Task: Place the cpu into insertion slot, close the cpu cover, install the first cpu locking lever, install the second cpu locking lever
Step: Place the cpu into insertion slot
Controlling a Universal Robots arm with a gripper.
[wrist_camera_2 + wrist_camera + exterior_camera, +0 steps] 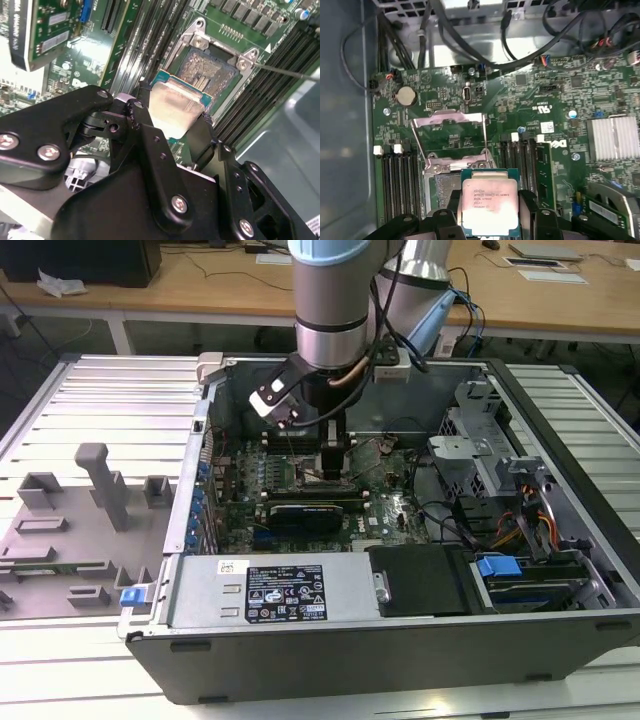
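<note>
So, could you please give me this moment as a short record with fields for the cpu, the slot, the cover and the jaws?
cpu: held in the jaws, silvery top showing, not seated
jaws: shut on two opposite edges of the cpu
insertion slot: contacts exposed, cpu partly over it
cpu cover: swung open, off the slot
setting: open computer case, arm reaching down inside it

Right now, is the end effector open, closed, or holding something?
End effector: closed on the chip, which is not seated in the socket.
</note>
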